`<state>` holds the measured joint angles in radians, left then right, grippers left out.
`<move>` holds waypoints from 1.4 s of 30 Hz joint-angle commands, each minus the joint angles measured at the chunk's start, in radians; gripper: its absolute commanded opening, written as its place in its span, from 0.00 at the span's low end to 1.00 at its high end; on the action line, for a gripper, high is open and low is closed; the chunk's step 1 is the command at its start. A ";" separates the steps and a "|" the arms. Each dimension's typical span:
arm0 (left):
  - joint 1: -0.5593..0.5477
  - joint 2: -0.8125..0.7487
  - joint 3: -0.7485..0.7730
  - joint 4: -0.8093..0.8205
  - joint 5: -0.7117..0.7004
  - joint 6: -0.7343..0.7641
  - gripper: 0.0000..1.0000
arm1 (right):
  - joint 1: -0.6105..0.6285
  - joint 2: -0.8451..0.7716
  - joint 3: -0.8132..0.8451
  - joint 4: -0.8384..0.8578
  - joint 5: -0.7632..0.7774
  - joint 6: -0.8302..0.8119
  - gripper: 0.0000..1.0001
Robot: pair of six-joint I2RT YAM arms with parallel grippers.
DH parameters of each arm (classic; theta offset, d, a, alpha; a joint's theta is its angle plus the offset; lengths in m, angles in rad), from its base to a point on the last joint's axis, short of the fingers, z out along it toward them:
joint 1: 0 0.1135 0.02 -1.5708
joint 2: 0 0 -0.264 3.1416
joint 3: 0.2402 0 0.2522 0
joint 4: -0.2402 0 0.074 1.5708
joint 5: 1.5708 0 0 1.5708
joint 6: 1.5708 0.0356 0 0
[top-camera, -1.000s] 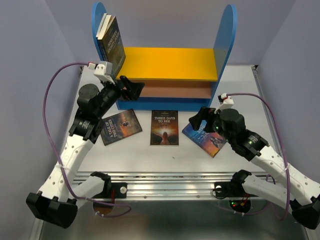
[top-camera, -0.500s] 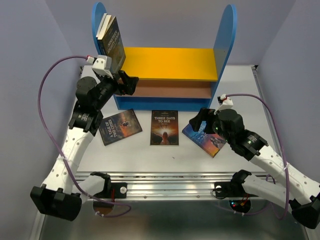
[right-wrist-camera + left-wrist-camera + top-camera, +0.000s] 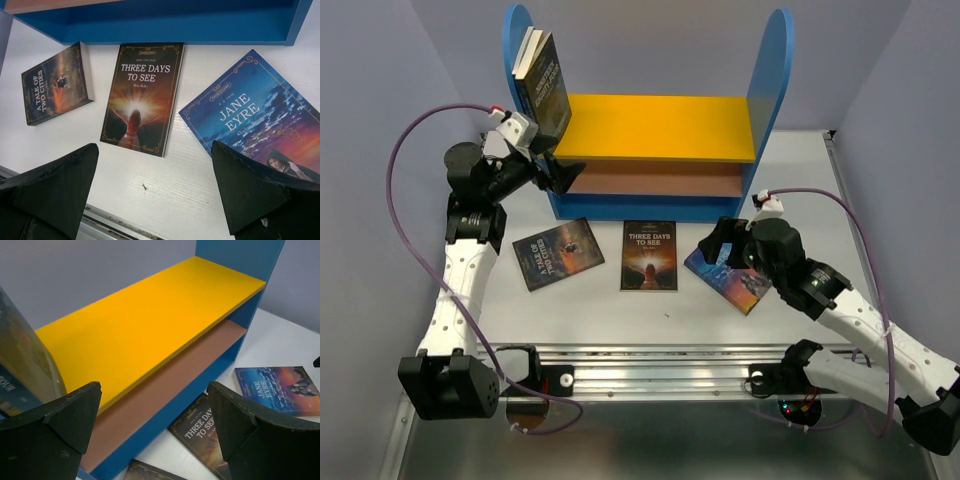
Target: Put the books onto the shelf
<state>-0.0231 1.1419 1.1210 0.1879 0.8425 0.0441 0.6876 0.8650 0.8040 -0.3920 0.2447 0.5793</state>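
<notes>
Black jaws spread and empty, the left gripper (image 3: 568, 173) swings left in front of the blue-sided, yellow-topped shelf (image 3: 660, 125), two dark upright paperbacks (image 3: 542, 80) in, with the blue Jane Eyre paperback (image 3: 250, 120) likely next under the right gripper (image 3: 718, 242), equally spread.

Three books (image 3: 649, 255) flat; two on shelf (image 3: 660, 125)

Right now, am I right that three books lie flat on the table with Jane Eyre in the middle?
Not quite: Three Days to See lies in the middle; Jane Eyre is on the right, as the right wrist view shows.
</notes>
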 commanded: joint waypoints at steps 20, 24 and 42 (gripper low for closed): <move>0.068 0.168 0.198 -0.005 0.102 0.051 0.99 | -0.003 0.048 0.070 0.013 0.028 -0.012 1.00; 0.069 0.191 0.223 -0.024 0.076 0.051 0.99 | -0.003 0.052 0.073 0.015 0.028 -0.006 1.00; 0.068 0.237 0.284 -0.067 0.023 0.025 0.99 | -0.003 0.029 0.069 0.015 0.025 0.001 1.00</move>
<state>0.0406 1.4014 1.3750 0.1005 0.8745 0.0769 0.6876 0.9142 0.8307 -0.3927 0.2546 0.5739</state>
